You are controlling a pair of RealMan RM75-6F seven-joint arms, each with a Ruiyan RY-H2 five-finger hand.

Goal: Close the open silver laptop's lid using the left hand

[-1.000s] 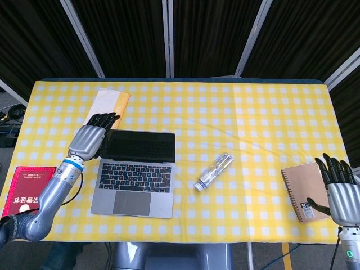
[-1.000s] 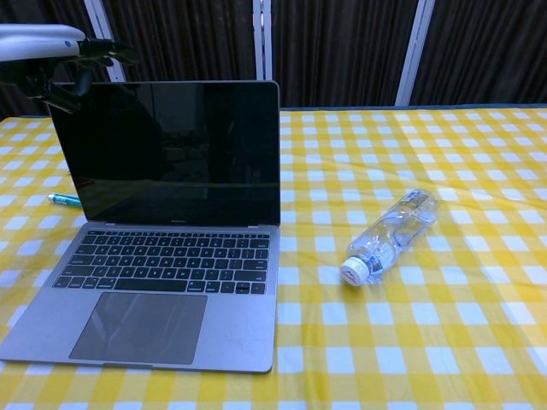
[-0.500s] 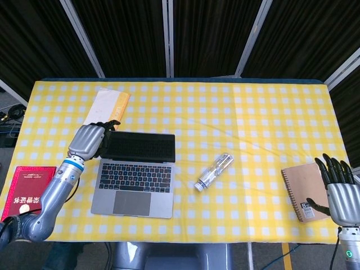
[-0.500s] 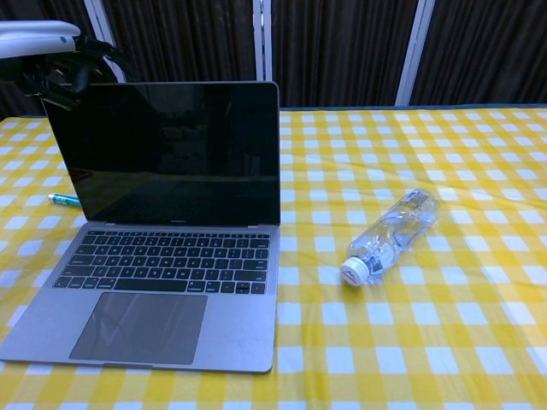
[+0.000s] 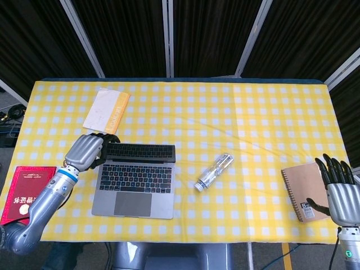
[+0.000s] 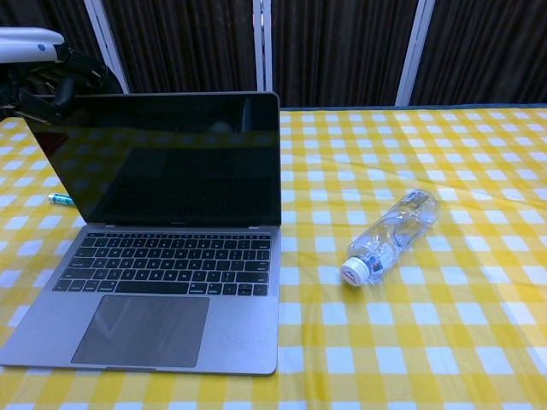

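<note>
The silver laptop (image 5: 135,180) sits open at the table's front left, its dark screen (image 6: 162,158) tilted forward over the keyboard (image 6: 167,263). My left hand (image 5: 84,152) is at the lid's top left corner, fingers hooked over the lid's upper edge; the chest view shows that hand (image 6: 47,77) at the same corner. My right hand (image 5: 340,191) hovers at the front right edge by a notebook, fingers spread and holding nothing.
A clear plastic bottle (image 5: 214,171) lies right of the laptop. A brown spiral notebook (image 5: 304,190) lies front right, a red booklet (image 5: 25,188) front left, a white-and-yellow envelope (image 5: 107,110) behind the laptop. A small pen (image 6: 60,199) lies left of the screen.
My left hand has drawn toward the front and pulled the lid with it. The screen now leans further forward over the keyboard. The right hand has not moved.
</note>
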